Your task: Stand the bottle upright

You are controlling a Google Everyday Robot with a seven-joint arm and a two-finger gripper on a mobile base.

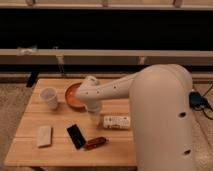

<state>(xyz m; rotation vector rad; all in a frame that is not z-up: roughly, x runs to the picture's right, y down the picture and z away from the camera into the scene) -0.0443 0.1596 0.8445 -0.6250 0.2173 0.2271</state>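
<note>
The robot's pale gripper [94, 118] is hanging straight down off the fat white arm [150, 107], low over the table and right up against the left end of the small whitish plastic bottle with a printed label [116, 121]. From where I'm standing I honestly can't tell whether it's clamped on that end or just parked next to it.

The bottle is lying flat on its side, long way left to right, about mid-table, so it isn't upright yet. My guess is the gripper comes in at one end on purpose: take the bottle by an end and you can swing it up onto its base. Grab the middle and you'd only lift it sideways.

Everything else sits out of the way. There's a translucent whitish cup [49, 97] at the far left, and a shallow orange-brown bowl [73, 95] behind the gripper. A flat black phone [76, 136] and a dark reddish-brown oblong thing [95, 143] lie nearer the front edge, with a pale rectangular block [44, 136] off to the left (sponge maybe, no idea).

The surface is a light slatted wooden table [55, 119] on speckled carpet. A dark wall crossed by a long pale rail [125, 56] runs behind it.
</note>
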